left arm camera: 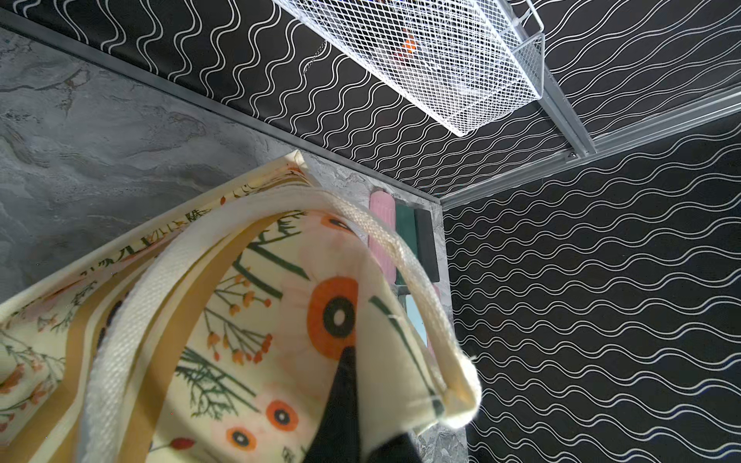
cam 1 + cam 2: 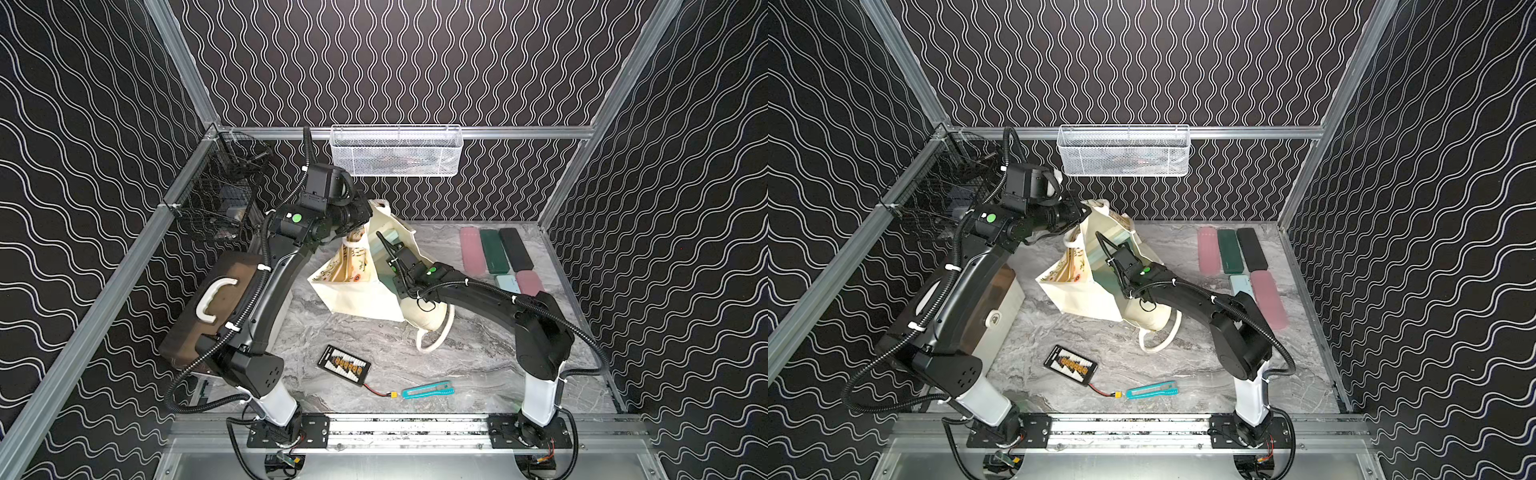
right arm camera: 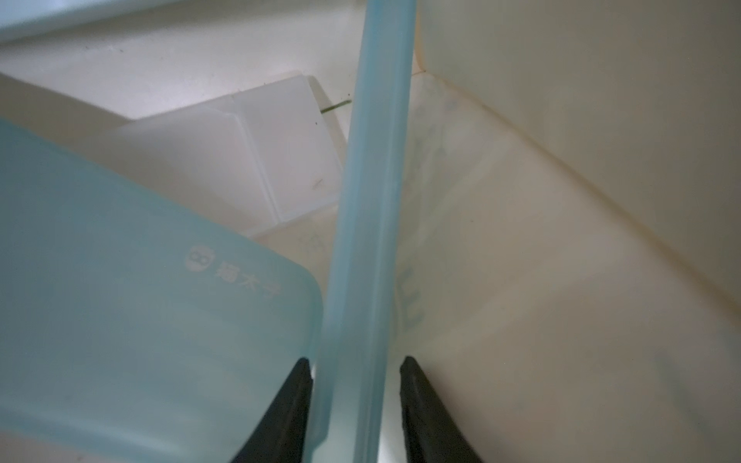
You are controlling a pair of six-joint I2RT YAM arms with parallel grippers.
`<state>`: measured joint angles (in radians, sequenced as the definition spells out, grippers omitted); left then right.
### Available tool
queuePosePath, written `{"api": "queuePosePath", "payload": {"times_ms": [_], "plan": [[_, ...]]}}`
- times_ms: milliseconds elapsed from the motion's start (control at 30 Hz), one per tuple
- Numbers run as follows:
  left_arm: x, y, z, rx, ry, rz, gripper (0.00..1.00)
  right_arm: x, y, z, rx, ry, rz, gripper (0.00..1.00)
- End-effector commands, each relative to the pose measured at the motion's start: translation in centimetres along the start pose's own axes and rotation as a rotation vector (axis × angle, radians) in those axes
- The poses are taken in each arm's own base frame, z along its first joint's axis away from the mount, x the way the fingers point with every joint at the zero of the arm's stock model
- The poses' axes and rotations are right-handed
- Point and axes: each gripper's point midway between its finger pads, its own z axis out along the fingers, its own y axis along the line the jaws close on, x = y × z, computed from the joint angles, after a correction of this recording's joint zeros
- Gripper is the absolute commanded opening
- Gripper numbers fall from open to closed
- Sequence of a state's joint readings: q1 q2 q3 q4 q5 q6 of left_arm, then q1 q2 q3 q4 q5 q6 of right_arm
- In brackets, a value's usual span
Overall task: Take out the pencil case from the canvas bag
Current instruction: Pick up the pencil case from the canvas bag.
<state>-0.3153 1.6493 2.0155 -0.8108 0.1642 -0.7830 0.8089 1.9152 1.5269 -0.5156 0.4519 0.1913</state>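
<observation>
Inside the floppy cream printed canvas bag [image 2: 353,295], right gripper [image 3: 355,360] straddles a smooth, slim pale-blue pencil case [image 3: 373,200], grip unclear; left gripper [image 1: 361,405] pinches woven fabric.

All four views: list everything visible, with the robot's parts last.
canvas bag: 1, cream with tan-orange print, mid-table, mouth open.
pencil cases in bag: at least 2, light blue.
pencil cases on table: 5; two pink, green, black, light blue; far right corner.
mesh basket: 1, white, back rail.
wire basket: 1, black, left wall.
box: 1, brown top, white handle, under left arm.
connector board: 1, black, red wire, front.
utility knife: 1, teal, front.
left gripper: black, shut on bag's upper edge.
right gripper: black, inside bag, jaws astride one blue case.
</observation>
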Motion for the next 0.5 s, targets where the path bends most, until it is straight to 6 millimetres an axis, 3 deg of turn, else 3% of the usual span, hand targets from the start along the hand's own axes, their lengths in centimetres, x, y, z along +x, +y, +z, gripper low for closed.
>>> {"api": "queuePosePath", "payload": {"times_ms": [0, 467], "plan": [[-2.4, -2.8, -1.0, 0.105, -0.094, 0.024, 0.0, 0.5, -0.1, 0.1, -0.006, 0.027, 0.017, 0.34], [-2.1, -2.2, -0.2, 0.091, -0.091, 0.032, 0.0, -0.6, -1.0, -1.5, -0.001, -0.01, 0.032, 0.13]]}}
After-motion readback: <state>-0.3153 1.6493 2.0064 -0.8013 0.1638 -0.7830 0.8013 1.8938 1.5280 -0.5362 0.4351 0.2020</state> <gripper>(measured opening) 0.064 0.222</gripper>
